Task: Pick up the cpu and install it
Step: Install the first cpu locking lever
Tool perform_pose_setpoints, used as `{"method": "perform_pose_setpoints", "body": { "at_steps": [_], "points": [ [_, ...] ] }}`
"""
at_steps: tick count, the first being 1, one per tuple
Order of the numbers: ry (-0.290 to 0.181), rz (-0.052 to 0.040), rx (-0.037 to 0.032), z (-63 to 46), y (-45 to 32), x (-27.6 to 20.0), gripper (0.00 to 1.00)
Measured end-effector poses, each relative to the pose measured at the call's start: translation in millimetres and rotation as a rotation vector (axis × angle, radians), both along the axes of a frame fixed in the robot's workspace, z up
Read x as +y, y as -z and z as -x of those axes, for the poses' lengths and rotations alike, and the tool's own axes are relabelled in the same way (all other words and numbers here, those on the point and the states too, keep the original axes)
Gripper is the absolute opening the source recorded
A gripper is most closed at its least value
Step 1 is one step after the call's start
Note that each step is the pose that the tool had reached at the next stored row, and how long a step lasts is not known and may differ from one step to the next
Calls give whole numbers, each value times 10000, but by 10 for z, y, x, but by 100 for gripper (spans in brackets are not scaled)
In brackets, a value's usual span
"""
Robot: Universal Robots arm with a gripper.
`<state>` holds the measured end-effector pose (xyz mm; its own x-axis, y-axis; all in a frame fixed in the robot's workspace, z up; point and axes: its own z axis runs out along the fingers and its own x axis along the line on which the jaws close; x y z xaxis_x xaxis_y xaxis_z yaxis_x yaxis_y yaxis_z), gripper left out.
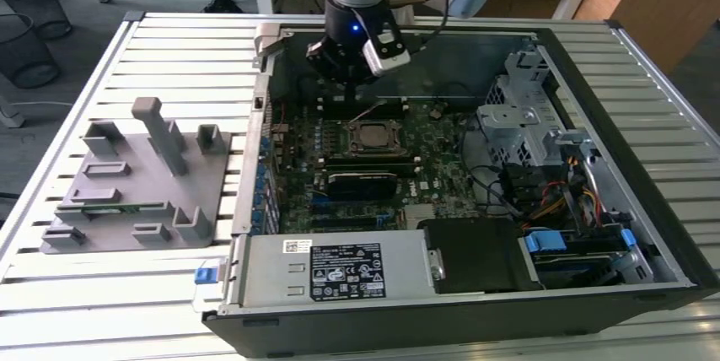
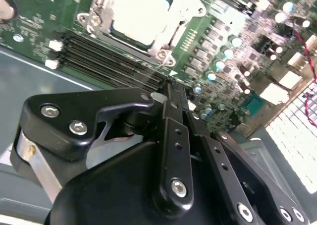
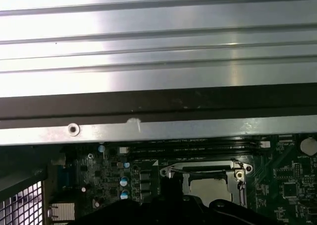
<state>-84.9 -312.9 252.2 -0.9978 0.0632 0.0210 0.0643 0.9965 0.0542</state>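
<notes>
Cpu (image 1: pixel 372 135) seated in socket (silver top up), below clenched, empty end effector (image 1: pixel 341 74).

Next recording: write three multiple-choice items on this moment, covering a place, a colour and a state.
1. Where is the cpu? A on the table slats; B in the socket on the motherboard; C atop the power supply.
2. The fixture beside the case is: A grey; B red; C yellow.
3. The case is: A closed; B open; C overturned.
Answers: B, the silver chip sits within the socket frame; A, it shows plain grey; B, the motherboard lies exposed.
</notes>
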Motion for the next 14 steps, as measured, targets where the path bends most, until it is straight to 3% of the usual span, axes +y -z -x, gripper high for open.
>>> {"method": "perform_pose_setpoints", "body": {
  "at_steps": [5, 6, 7, 10, 11, 14],
  "points": [
    [-14, -5, 3, -48, 1, -6, 12],
    [-15, -53, 3, -48, 3, -13, 12],
    [-14, -154, 3, -48, 4, -22, 12],
    [-15, -661, 1, -48, 10, -53, 12],
    [-16, -712, 3, -48, 12, -65, 12],
    [-324, -713, 13, -48, 19, -70, 12]
  ]
}}
